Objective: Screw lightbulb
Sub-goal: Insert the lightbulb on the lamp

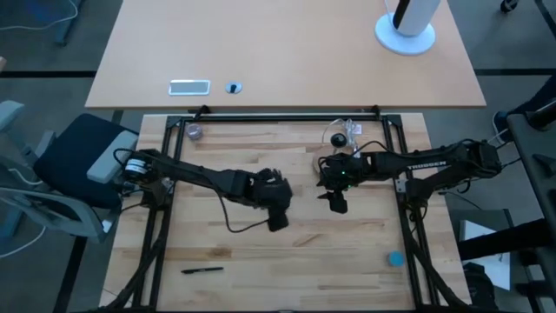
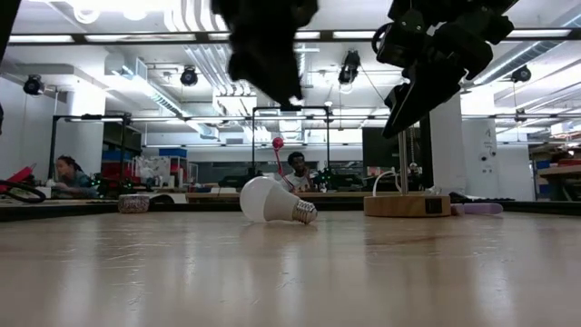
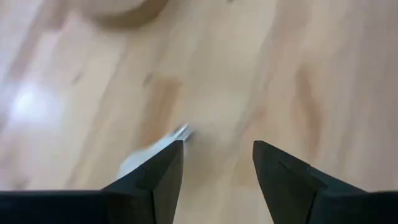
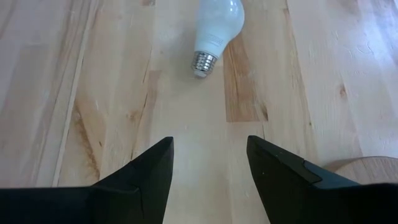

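We see the bulb (image 4: pixel 216 28) lying on its side on the tabletop (image 4: pixel 311 93), screw end toward the right pincer (image 4: pixel 208 165), which hangs spread above it. The left pincer (image 3: pixel 217 171), also spread, looks nearer: the bulb shows just past one finger.

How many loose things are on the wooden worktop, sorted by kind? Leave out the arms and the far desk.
Lightbulb: 1
Round wooden base: 1
Black pen: 1
Small blue thing: 1
Small grey thing: 1
Total: 5
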You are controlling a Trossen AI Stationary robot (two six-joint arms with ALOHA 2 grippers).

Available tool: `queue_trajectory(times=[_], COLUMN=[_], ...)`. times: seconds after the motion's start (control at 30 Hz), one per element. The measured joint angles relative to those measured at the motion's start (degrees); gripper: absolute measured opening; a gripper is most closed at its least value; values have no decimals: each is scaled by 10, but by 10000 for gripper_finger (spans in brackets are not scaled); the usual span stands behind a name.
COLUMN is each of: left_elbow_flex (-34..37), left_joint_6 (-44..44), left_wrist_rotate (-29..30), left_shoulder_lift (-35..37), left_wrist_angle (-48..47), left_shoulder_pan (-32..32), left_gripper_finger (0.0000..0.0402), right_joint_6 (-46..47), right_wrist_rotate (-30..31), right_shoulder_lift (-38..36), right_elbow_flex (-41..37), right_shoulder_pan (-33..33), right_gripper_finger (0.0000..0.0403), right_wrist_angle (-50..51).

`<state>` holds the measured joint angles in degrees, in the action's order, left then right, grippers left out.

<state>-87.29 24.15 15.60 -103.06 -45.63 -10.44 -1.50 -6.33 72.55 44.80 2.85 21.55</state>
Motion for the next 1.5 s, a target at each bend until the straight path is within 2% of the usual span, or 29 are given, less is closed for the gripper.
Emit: queue_trajectory(times=[0.23, 0.37, 0.5, 0.7, 0.87, 1.07, 1.2, 1.33, 1.5], left_elbow_flex=[1, 1, 9, 63, 102, 107, 96, 103, 148], left_joint_6=[30, 89, 152, 232, 314, 263, 222, 174, 168], left_wrist_rotate=[38, 52, 108, 163, 173, 186, 216, 270, 307], left_shoulder_lift=[12, 21, 23, 23, 29, 32, 37, 37, 42], left_wrist_angle=[-62, -91, -107, -104, -93, -94, -90, -93, -93], left_shoulder_pan=[-19, -31, -52, -85, -98, -97, -99, -104, -105], left_gripper_finger=[185, 185, 185, 185, 185, 185, 185, 185, 185], right_joint_6=[0, 0, -1, 29, 12, 19, 37, 49, 64], right_wrist_rotate=[0, 0, 0, -1, -2, -2, -2, 4, 47], right_shoulder_lift=[0, 0, 0, 0, 0, 14, 50, 117, 214], right_elbow_flex=[0, 0, 0, 0, 0, -16, -53, -64, -11], right_shoulder_pan=[0, 0, 0, -1, -6, -19, -39, -43, -40], right_gripper_finger=[199, 199, 199, 199, 199, 199, 199, 199, 199], right_wrist_angle=[-12, -13, -47, -113, -117, -156, -256, -385, -394])
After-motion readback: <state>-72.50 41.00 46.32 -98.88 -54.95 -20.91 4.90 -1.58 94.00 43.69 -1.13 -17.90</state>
